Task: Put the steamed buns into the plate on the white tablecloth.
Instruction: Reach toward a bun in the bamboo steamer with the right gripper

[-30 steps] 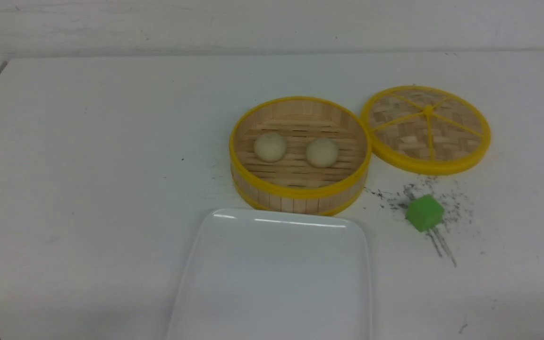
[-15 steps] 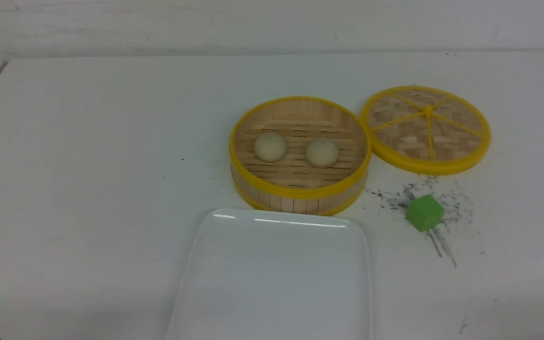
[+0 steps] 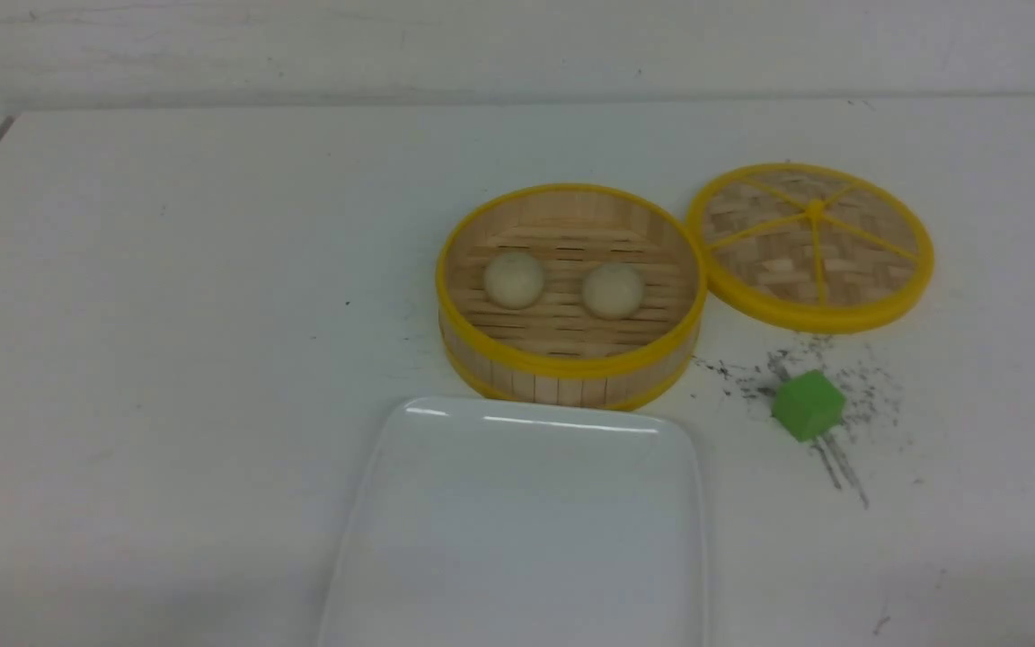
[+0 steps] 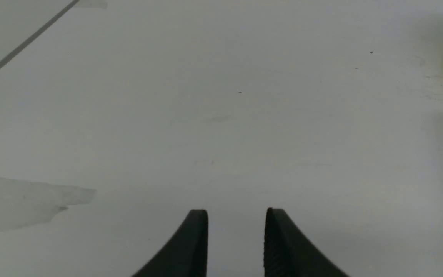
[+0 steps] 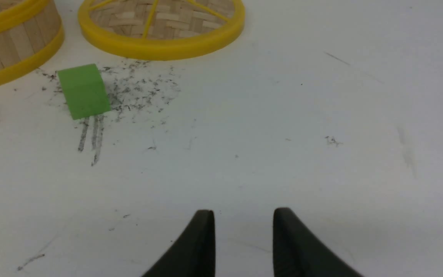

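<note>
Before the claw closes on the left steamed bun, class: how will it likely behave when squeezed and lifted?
The left steamed bun looks smooth and matte, so it probably grips well. Its round dome may roll if nudged across the slats of the steamer. Small and puffy-looking, it is likely light and soft; squeezing could dent it.

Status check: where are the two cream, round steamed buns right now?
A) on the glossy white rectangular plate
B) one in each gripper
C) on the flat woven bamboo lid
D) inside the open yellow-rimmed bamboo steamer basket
D: the left cream bun and the right cream bun sit side by side on the slats inside the yellow-rimmed bamboo steamer basket; the visible part of the glossy white rectangular plate is bare.
</note>
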